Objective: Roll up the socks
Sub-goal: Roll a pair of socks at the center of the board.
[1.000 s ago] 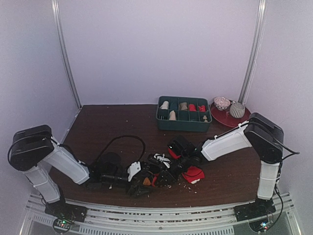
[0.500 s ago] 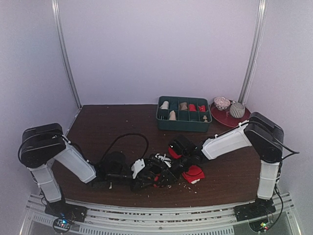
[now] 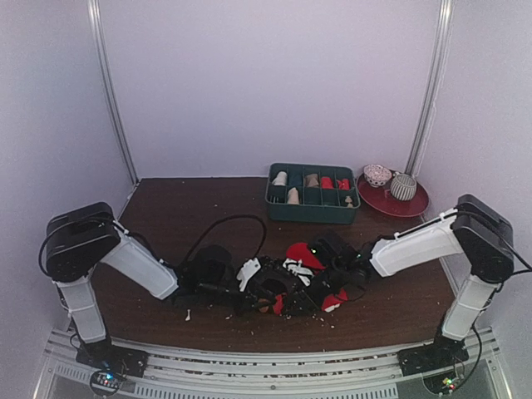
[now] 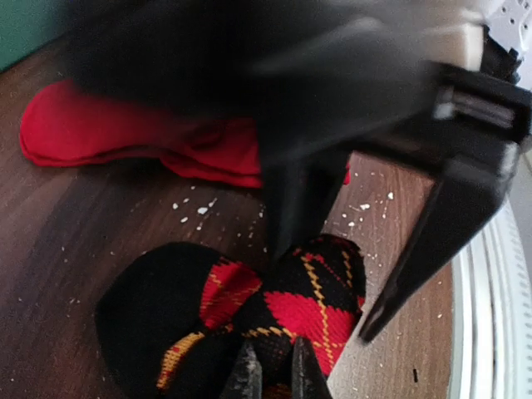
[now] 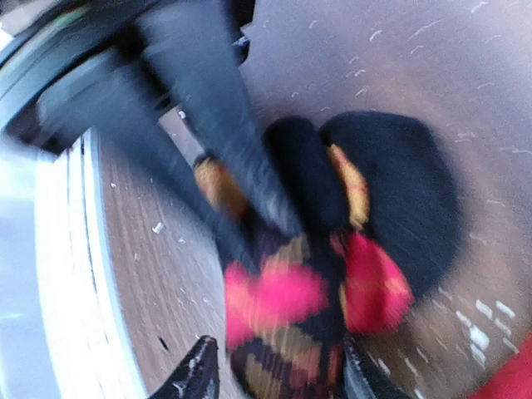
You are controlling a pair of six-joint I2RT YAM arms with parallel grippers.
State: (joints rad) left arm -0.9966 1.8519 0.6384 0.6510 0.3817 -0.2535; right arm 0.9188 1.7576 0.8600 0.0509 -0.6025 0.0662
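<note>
Your left hand (image 4: 273, 376) pinches the argyle sock (image 4: 291, 307), only loosely bunched; your right hand (image 5: 278, 370) straddles it, spread. Beyond them, the red sock (image 4: 125, 133) lies unrolled.

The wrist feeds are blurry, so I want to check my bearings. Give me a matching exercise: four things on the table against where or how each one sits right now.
Things:
1. argyle sock
2. red sock
3. green tray
4. red plate

States:
A. far right, holding two patterned bowls
B. lying loose on the table
C. bunched up, pinched at the left gripper
D. at the far edge, split into compartments

Pairs: 1-C, 2-B, 3-D, 4-A
</note>
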